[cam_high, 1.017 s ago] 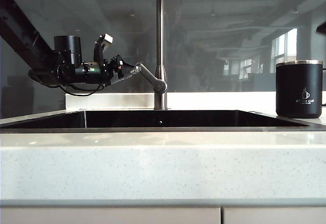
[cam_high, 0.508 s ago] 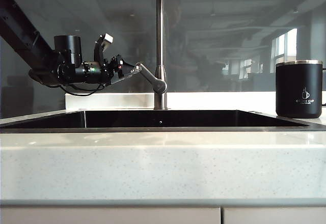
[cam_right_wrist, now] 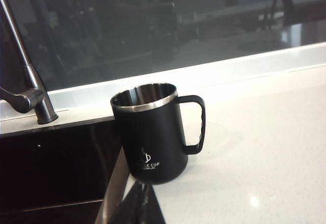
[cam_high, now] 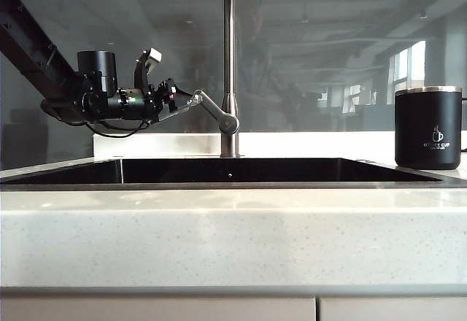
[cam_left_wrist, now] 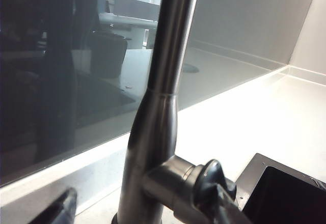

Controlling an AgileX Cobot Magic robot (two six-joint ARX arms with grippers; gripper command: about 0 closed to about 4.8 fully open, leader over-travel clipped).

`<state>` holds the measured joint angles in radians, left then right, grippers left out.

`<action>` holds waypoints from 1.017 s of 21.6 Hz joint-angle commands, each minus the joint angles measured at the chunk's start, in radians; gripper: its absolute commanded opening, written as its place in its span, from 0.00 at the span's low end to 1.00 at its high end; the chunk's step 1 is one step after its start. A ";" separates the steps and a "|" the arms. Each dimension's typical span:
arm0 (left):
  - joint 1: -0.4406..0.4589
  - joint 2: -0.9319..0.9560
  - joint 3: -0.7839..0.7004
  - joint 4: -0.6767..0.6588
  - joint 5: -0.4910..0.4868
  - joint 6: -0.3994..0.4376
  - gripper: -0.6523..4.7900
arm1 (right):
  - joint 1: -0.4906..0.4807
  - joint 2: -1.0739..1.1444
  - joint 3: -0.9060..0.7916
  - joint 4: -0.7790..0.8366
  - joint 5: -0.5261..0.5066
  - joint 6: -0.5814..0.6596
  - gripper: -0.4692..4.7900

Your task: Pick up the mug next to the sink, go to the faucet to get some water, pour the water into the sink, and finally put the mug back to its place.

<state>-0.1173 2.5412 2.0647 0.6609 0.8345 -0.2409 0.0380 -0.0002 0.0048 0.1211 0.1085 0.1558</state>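
There, the speckled white countertop (cam_high: 233,233) ran across the near side, with the black sink (cam_high: 241,171) set into it. The brushed-steel faucet (cam_high: 230,66) rose at the sink's far edge, its lever (cam_high: 215,111) angled out to the left. The left gripper (cam_high: 181,98) hung above the sink's left part at the lever's tip, jaws spread around it. The mug (cam_high: 428,128) stood upright on the counter just right of the sink, handle (cam_right_wrist: 196,124) pointing right, untouched. The right gripper (cam_right_wrist: 140,203), near the mug, was clenched and empty.
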 commanded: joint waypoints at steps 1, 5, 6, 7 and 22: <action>0.000 -0.003 0.003 0.005 -0.010 -0.002 0.74 | -0.006 -0.002 -0.003 -0.009 -0.004 -0.019 0.08; 0.000 -0.003 0.003 0.004 -0.011 -0.002 0.74 | -0.047 -0.002 -0.003 -0.012 -0.049 -0.035 0.08; 0.000 -0.003 0.003 0.005 -0.011 -0.002 0.74 | -0.063 -0.002 -0.003 -0.011 -0.080 -0.047 0.08; 0.000 -0.003 0.003 0.005 -0.010 -0.002 0.74 | -0.069 -0.002 -0.003 -0.010 -0.095 -0.053 0.08; 0.000 -0.003 0.003 0.005 -0.011 -0.002 0.74 | -0.063 -0.002 -0.003 -0.010 -0.108 -0.106 0.08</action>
<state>-0.1173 2.5412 2.0640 0.6609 0.8345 -0.2409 -0.0246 0.0006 0.0048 0.0910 -0.0006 0.0555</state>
